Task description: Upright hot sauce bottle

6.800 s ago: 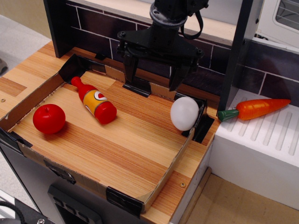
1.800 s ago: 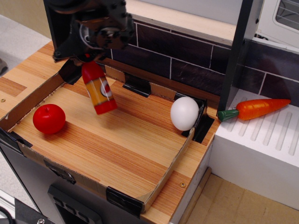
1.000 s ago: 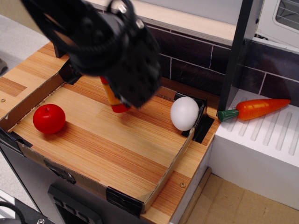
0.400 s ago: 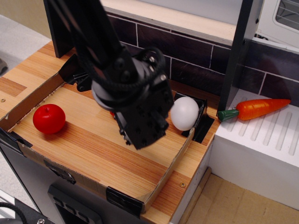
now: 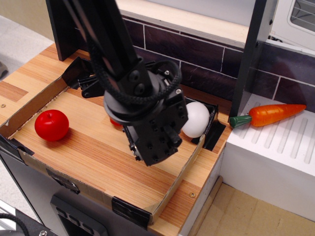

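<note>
The hot sauce bottle point(image 5: 115, 122) shows only as a small red patch on the wooden tray floor; the black arm hides the rest of it, so I cannot tell its tilt. My gripper point(image 5: 98, 87) hangs low over the tray's middle, directly above that patch. Its bulky black wrist faces the camera, and a black side part of the gripper sticks out to the left. The hold on the bottle is hidden behind the wrist.
A red apple point(image 5: 51, 125) lies at the tray's left. A white egg point(image 5: 196, 119) sits at the right wall of the cardboard-rimmed tray point(image 5: 174, 179). An orange carrot point(image 5: 268, 114) lies on the white rack at the right. A dark tile wall point(image 5: 206, 54) stands behind.
The bottle lay on its side, then the gripper lifted it by the neck and carried it right towards the tray's middle. The arm has come lower and now hides nearly all of it.
</note>
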{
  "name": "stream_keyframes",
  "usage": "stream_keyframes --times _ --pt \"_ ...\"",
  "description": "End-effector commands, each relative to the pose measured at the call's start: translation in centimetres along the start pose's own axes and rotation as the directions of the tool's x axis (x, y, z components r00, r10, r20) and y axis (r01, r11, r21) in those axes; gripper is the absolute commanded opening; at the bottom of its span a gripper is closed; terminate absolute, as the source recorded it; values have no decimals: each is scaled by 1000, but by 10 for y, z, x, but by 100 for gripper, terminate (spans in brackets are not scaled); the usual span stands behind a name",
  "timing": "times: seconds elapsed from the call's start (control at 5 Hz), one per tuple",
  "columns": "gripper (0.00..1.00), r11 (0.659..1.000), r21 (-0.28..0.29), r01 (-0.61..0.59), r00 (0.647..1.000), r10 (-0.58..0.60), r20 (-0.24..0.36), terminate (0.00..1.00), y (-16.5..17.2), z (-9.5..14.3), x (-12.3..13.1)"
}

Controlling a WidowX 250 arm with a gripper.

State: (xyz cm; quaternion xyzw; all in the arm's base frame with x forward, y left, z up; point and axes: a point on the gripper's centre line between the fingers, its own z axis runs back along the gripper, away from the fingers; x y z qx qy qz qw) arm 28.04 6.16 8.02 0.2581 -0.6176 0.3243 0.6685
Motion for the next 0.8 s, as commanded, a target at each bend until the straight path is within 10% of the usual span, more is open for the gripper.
stream_keyframes --times 0.0,0.2,0.4,0.6 --pt "0 1000 -20 -1 999 2 32 0 1 -2 -5" --pt "100 1000 -16 -6 1000 6 -28 0 2 -1 -4" --pt "100 1000 -13 -21 997 20 -75 0 3 0 0" --pt "100 999 -9 -49 992 47 -114 100 3 0 6"
